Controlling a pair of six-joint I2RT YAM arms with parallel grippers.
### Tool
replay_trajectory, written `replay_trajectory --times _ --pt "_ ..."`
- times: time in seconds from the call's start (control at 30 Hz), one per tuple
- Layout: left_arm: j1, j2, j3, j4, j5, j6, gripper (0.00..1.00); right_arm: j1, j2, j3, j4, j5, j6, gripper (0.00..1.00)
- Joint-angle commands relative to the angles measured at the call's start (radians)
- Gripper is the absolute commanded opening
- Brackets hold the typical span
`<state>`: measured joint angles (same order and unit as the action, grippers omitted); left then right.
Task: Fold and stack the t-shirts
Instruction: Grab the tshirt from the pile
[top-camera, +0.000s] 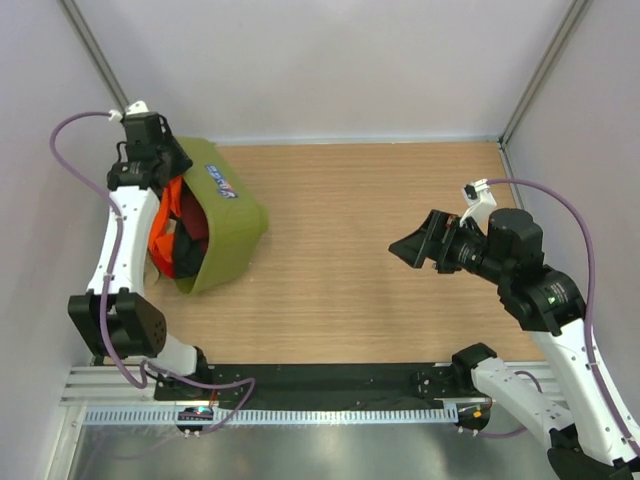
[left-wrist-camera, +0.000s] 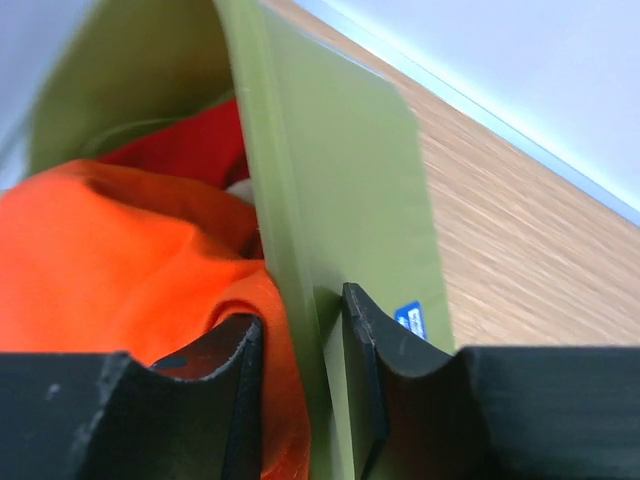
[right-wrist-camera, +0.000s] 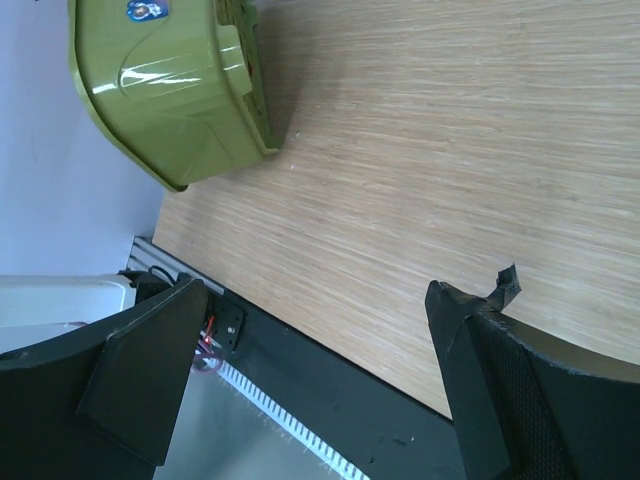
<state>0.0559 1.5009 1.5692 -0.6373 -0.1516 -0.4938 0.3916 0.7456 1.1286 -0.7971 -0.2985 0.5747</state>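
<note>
An olive-green tub (top-camera: 228, 222) lies tipped on its side at the table's left. T-shirts are bunched in its mouth: a bright orange t-shirt (top-camera: 160, 238), dark cloth (top-camera: 186, 250), and in the left wrist view the orange t-shirt (left-wrist-camera: 120, 250) with red cloth (left-wrist-camera: 190, 150) behind it. My left gripper (left-wrist-camera: 300, 325) straddles the tub wall (left-wrist-camera: 340, 180). One finger presses the orange cloth inside and the other lies on the wall's outer face. My right gripper (top-camera: 398, 250) hangs wide open over the table's right half, holding nothing.
The right wrist view shows the tub (right-wrist-camera: 170, 90) from outside, bare wooden tabletop (right-wrist-camera: 450, 150) below the right gripper (right-wrist-camera: 315, 300), and the black front rail (right-wrist-camera: 330, 380). Grey walls close in the table on the left, back and right.
</note>
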Motion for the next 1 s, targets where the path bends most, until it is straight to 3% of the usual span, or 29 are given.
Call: replay_trajectory --times 0.0,0.27,0.43,0.57,0.63,0.77,0.97 --pt "-0.086 0.081 -0.031 -0.090 0.146 0.009 0.34 0.004 -0.012 0.000 0.009 0.018 -0.018 1.00" --pt "-0.186 0.165 -0.049 -0.097 0.120 0.006 0.35 0.004 0.001 0.008 0.012 0.001 -0.010 1.00" --pt "-0.188 0.200 -0.112 -0.192 0.001 0.030 0.17 0.004 0.000 0.028 -0.007 0.012 -0.016 1.00" --pt "-0.189 0.223 -0.133 -0.284 -0.118 0.072 0.10 0.006 -0.006 0.022 0.009 0.007 -0.004 1.00" --pt "-0.186 0.214 -0.141 -0.336 -0.268 0.080 0.07 0.004 -0.006 0.014 0.024 -0.004 0.004 1.00" --pt "-0.163 0.174 -0.164 -0.397 -0.422 0.090 0.08 0.004 -0.006 0.013 0.026 -0.016 0.005 1.00" --pt "-0.122 0.059 -0.241 -0.394 -0.422 0.086 0.16 0.006 -0.046 0.002 0.013 0.002 -0.001 1.00"
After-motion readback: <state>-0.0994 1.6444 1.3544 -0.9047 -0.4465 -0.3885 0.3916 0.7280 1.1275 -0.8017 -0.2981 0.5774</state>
